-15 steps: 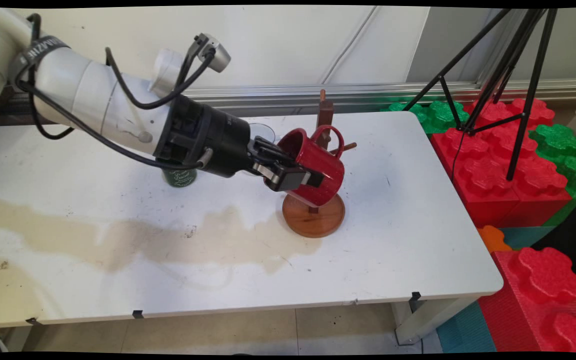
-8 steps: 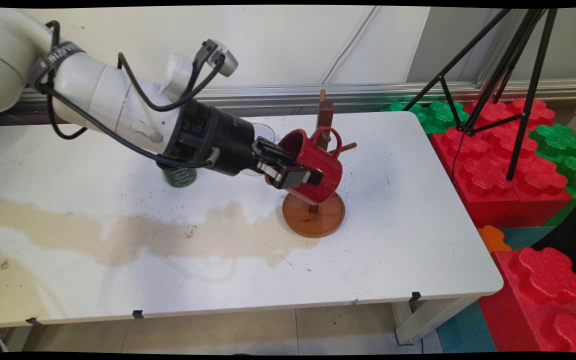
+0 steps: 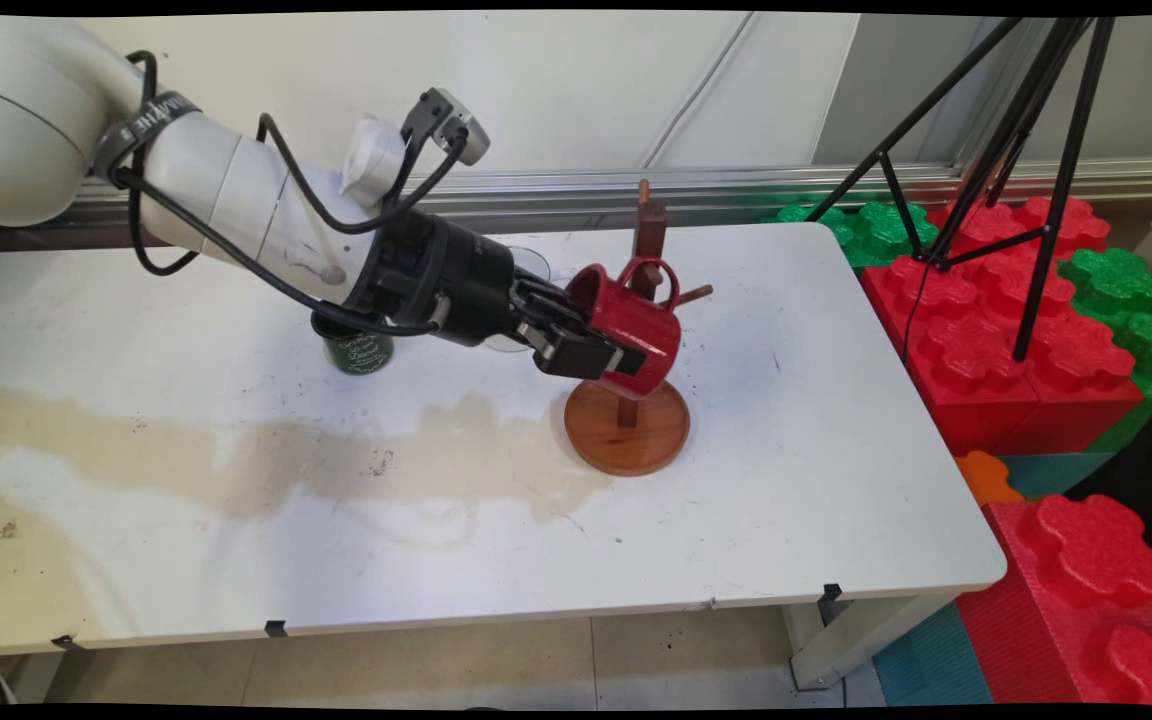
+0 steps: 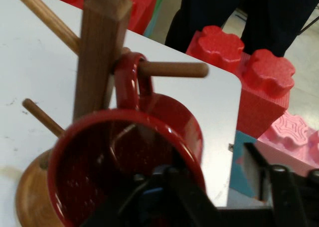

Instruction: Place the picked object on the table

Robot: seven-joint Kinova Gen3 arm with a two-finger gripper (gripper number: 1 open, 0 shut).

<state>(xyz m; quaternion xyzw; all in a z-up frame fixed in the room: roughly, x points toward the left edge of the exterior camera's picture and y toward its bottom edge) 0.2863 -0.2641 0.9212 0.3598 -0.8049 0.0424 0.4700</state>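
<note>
Glossy deep red mug (image 3: pixel 629 328), lightly speckled, red inside too (image 4: pixel 124 172). Black fingers (image 3: pixel 626 356) open at its rim. Warm reddish-brown wooden mug stand (image 3: pixel 627 428), darker brown post, paler brown pegs (image 4: pixel 172 69). White desk (image 3: pixel 816 420) marked by the arm's broad tan shadow (image 3: pixel 286 470) running from the left edge towards the middle, with dark specks. Dark green cup (image 3: pixel 357 349) with pale lettering near the far edge. Red and green studded blocks (image 3: pixel 996 330) beyond the right edge, orange and teal lower down. Black tripod (image 3: pixel 1031 150).
</note>
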